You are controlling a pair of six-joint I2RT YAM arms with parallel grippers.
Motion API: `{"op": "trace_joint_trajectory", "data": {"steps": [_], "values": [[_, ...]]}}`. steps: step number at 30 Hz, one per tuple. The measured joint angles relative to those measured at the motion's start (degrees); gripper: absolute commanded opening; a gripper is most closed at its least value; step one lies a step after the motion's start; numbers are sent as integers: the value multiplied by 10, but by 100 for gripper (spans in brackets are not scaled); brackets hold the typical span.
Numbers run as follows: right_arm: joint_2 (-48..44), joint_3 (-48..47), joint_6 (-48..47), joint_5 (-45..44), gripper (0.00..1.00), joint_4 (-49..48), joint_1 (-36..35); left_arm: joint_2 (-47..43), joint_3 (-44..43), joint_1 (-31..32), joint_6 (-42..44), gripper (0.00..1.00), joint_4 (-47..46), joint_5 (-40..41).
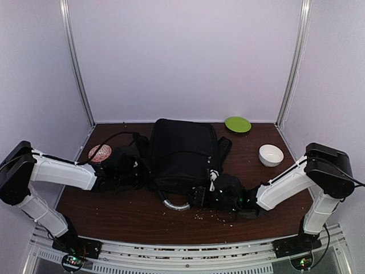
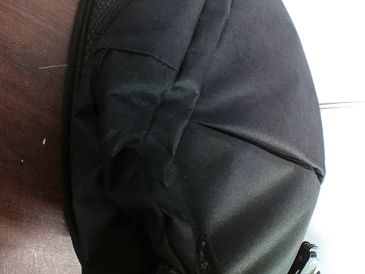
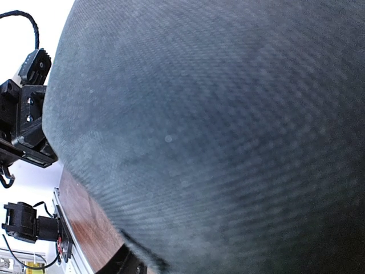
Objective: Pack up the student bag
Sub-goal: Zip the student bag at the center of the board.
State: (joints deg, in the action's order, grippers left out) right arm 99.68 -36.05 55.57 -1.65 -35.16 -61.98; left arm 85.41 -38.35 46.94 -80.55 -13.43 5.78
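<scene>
The student bag [image 1: 182, 153], a large black fabric backpack, lies flat in the middle of the brown table. My left gripper [image 1: 139, 171] is pressed against the bag's left side. In the left wrist view the bag's creased fabric [image 2: 228, 142] fills the frame and my fingers do not show. My right gripper [image 1: 203, 196] is at the bag's near right corner. In the right wrist view blurred black fabric [image 3: 228, 125] covers the lens and hides the fingers. My left gripper is shut and my right gripper is about half open.
A green plate [image 1: 238, 124] lies at the back right and a white bowl [image 1: 271, 154] to the right of the bag. A round pink patterned thing [image 1: 100, 152] lies at the left. A silver curved piece [image 1: 175, 205] and crumbs [image 1: 217, 216] lie near the front edge.
</scene>
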Motion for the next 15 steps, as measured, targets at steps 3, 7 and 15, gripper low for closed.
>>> {"op": "trace_joint_trajectory", "data": {"steps": [3, 7, 15], "values": [[3, 1, 2, 5, 44, -13, 3, 0, -1, 0, 0, 0, 1, 0], [5, 1, 2, 7, 40, -25, 4, 0, -2, 0, 0, 0, 2, -1], [5, 9, 4, 8, 34, -41, 7, 0, -3, 0, 0, 0, 3, -4]]}}
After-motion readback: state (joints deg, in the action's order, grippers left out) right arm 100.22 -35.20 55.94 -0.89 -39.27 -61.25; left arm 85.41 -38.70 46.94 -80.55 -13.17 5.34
